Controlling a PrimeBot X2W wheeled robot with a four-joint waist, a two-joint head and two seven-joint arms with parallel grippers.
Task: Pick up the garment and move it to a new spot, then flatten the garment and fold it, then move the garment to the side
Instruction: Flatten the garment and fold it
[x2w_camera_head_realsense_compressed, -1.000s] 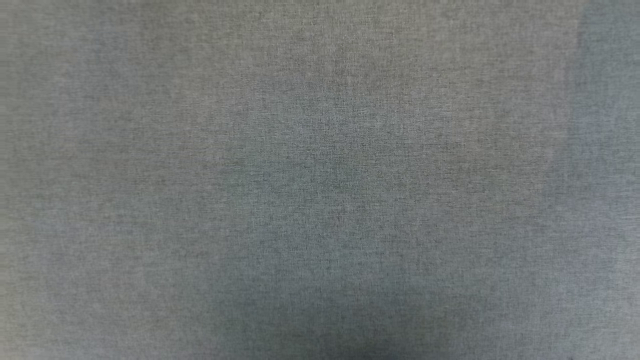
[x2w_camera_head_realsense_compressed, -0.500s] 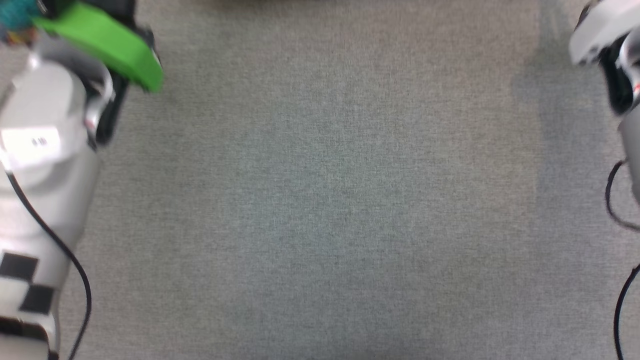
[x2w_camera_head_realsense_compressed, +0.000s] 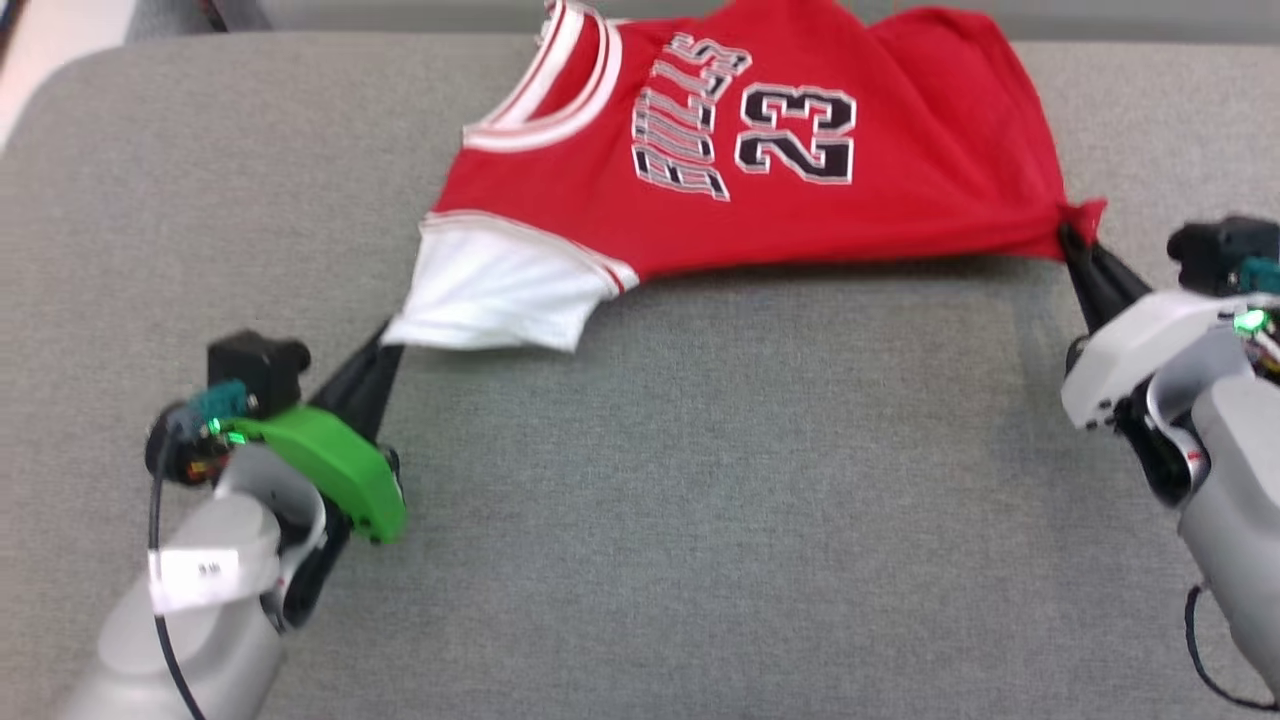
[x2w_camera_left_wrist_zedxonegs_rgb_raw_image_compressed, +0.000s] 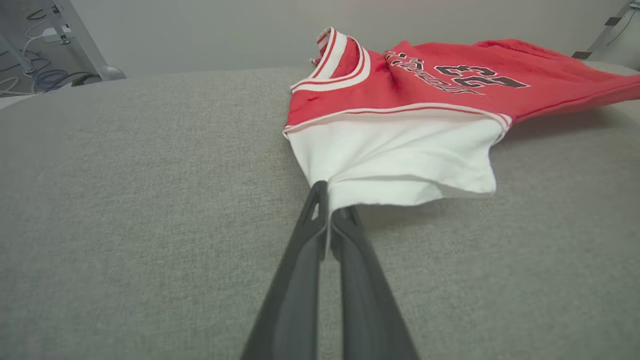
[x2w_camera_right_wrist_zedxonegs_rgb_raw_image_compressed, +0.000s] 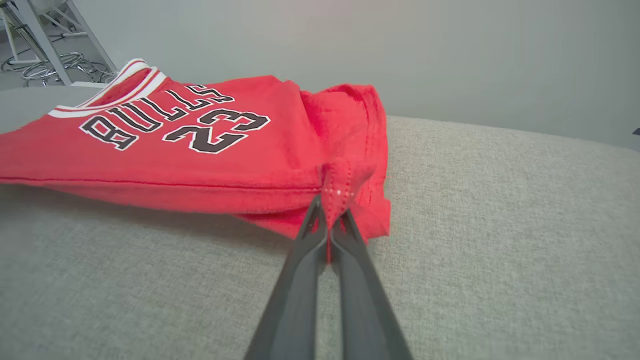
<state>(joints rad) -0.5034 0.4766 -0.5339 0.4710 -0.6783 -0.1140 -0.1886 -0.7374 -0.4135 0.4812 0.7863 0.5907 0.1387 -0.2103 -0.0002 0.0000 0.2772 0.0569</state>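
Grey fabric surface (x2w_camera_head_realsense_compressed: 700, 500) (rounded corner) under red jersey (x2w_camera_head_realsense_compressed: 900, 210)

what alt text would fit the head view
A red Bulls 23 shirt with white sleeves is stretched sideways over a grey fabric surface. The left hand pinches a white sleeve, and the right hand pinches a red hem corner.

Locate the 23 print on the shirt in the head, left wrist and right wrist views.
Head view: 23 print at upper centre-right, on the red shirt.
Left wrist view: 23 print at upper right, foreshortened.
Right wrist view: 23 print left of centre, above the fingers.
Shared landmark: the striped collar, left of the print in every view.
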